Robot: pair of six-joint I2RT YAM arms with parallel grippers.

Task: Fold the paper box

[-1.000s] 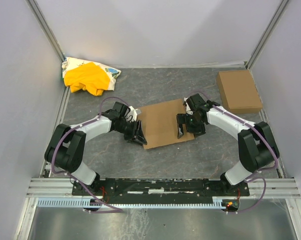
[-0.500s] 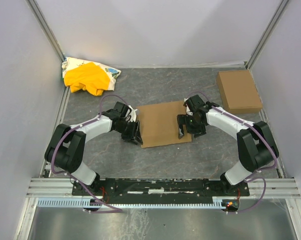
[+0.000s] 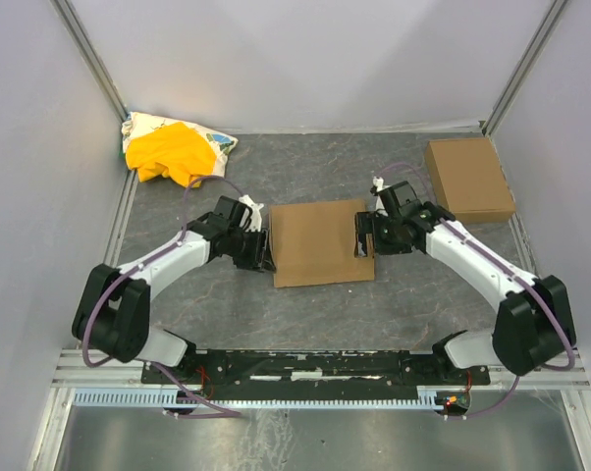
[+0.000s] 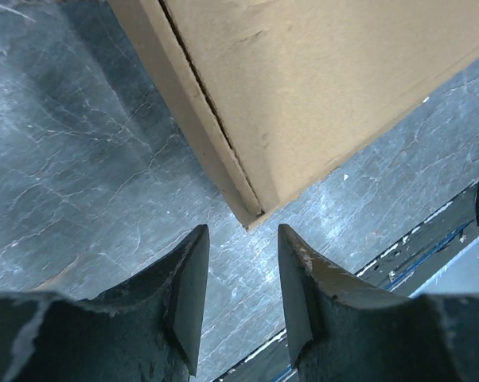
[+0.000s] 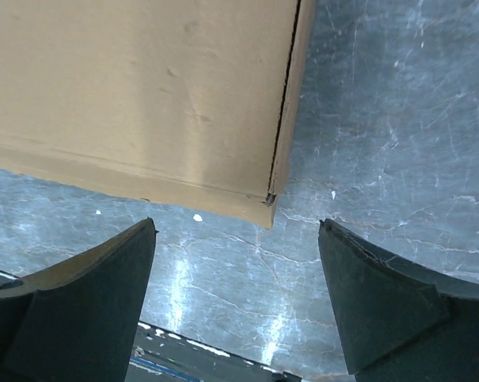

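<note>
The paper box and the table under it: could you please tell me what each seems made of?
The paper box: matte brown cardboard, going by its dull tan face and layered folded edge. The table: dark grey, white-veined, glossy; stone-look laminate or mat, perhaps.

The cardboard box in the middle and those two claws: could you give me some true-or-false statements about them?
The box lies flat on the table. True.
The right gripper is clamping the box. False: its jaws are open and empty.
The left gripper holds nothing. True.
The yellow cloth lies on the box. False: it lies in the far left corner, apart.
</note>
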